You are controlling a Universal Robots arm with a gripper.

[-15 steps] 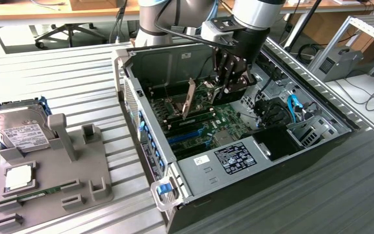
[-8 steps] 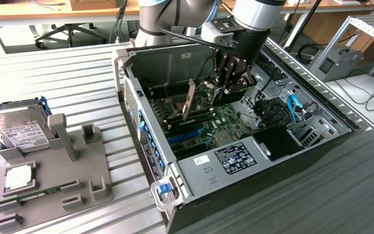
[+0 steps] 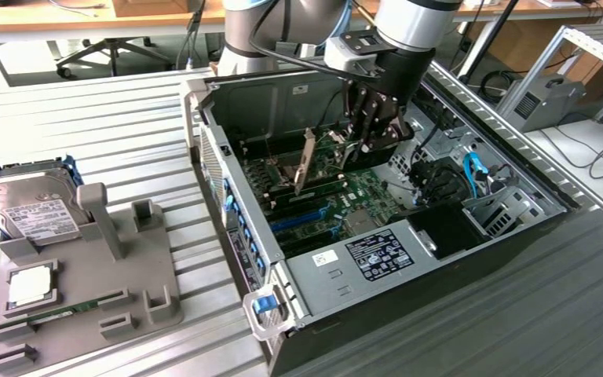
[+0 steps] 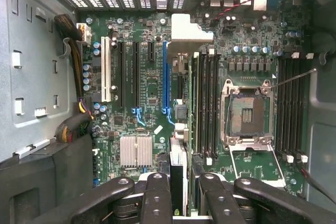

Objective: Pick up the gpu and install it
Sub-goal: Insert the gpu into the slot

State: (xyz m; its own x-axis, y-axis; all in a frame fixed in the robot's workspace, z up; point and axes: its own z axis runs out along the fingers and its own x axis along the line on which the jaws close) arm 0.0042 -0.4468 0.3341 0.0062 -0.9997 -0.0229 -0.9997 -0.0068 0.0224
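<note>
One gpu (image 4: 177, 145) clamped edge-on in my jaws (image 4: 178, 192), hanging inside the open case (image 3: 511, 236) at frame centre just above the motherboard (image 4: 152, 77) slots; risk: slight tilt or offset misses the slot and jams the bracket.

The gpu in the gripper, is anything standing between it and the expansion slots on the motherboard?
Nothing visible. The gripper holds the gpu edge-on inside the open case, above the motherboard. The long slots below, the blue slot among them, look bare, with no cable crossing them.
</note>
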